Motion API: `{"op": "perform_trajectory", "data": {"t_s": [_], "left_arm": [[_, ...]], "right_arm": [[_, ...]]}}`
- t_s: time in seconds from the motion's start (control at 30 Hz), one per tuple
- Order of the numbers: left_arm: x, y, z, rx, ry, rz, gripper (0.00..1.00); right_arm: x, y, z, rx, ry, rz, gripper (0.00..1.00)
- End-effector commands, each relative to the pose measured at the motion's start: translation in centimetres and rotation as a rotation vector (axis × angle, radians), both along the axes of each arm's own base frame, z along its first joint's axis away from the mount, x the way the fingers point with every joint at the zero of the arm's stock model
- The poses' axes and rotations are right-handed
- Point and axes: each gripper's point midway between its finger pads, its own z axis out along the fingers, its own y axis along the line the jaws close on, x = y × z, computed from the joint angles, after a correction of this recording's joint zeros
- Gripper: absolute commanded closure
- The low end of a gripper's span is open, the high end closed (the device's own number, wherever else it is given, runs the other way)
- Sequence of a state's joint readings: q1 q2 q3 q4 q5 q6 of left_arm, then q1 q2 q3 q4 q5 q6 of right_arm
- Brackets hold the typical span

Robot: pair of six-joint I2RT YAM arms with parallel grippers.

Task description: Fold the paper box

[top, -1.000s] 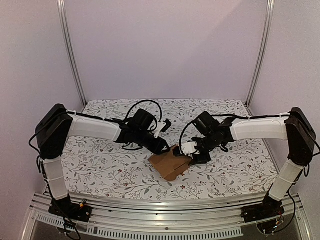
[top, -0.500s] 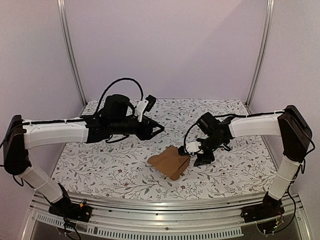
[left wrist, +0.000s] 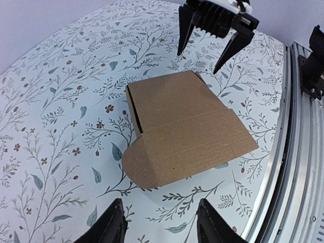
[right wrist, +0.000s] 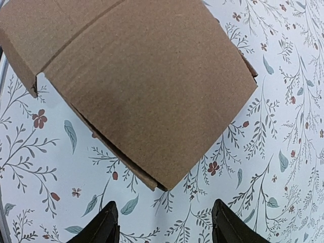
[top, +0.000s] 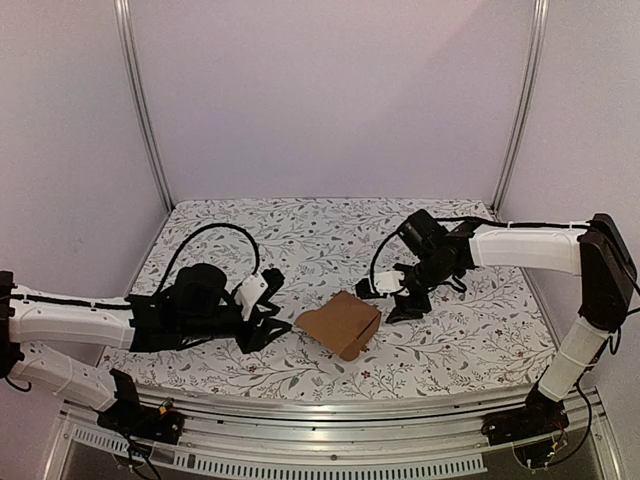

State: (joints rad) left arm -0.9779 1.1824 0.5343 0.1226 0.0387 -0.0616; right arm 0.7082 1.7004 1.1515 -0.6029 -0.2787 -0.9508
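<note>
Two grippers are seen, one on each side of the paper box [top: 340, 325]. The box is made of plain brown card and is laid on the table [top: 300, 235], whose top is printed with small leaves and flowers. It is found near the front of the table, about in the middle. It is partly folded, and a wide flap [left wrist: 192, 147] with one round corner is stuck out on one side. The left gripper [top: 270, 322] is held above the table to the left of the box, near it but not touching. Its fingers are about half open and nothing is held between them. The right gripper [top: 400, 308] is held just to the right of the box, with its fingers pointed down. They are partly open too, and nothing is held.
</note>
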Motion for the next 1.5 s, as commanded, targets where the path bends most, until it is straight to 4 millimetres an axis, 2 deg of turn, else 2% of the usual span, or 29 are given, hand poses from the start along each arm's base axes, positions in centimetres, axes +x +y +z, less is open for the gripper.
{"op": "perform_trajectory", "data": {"t_s": [0.0,0.17,0.4,0.73,0.97,1.07,1.2,1.33,1.47], "left_arm": [[0.5,0.2,-0.6,0.048,-0.086,0.022,0.52],[1.5,-0.2,-2.5,0.118,-0.167,0.044,0.54],[2.3,-2.3,-5.3,0.177,-0.216,0.032,0.59],[3.6,-3.3,-5.4,0.148,-0.336,0.112,0.76],[4.4,-2.7,-5.5,0.186,-0.367,0.171,0.82],[3.5,-2.2,-6.4,0.209,-0.309,0.145,0.82],[1.9,-0.4,-7.8,0.217,-0.216,0.150,0.80],[2.3,1.1,-7.0,0.198,-0.241,0.223,0.68],[3.0,0.0,-5.7,0.174,-0.293,0.227,0.62]], "right_arm": [[-1.1,1.1,0.4,-0.013,-0.002,0.063,0.38],[-1.5,2.2,0.3,-0.002,0.018,0.067,0.38],[-1.6,2.5,-0.5,-0.013,0.034,0.053,0.38],[-2.0,2.8,-1.8,-0.033,0.065,0.056,0.38],[-2.1,2.6,-2.5,-0.049,0.082,0.055,0.39],[-2.1,2.6,-2.5,-0.049,0.084,0.055,0.39],[-2.1,2.6,-2.6,-0.051,0.080,0.054,0.40],[-2.1,2.6,-2.7,-0.052,0.080,0.056,0.40],[-2.1,2.5,-3.1,-0.059,0.088,0.053,0.41]]}}
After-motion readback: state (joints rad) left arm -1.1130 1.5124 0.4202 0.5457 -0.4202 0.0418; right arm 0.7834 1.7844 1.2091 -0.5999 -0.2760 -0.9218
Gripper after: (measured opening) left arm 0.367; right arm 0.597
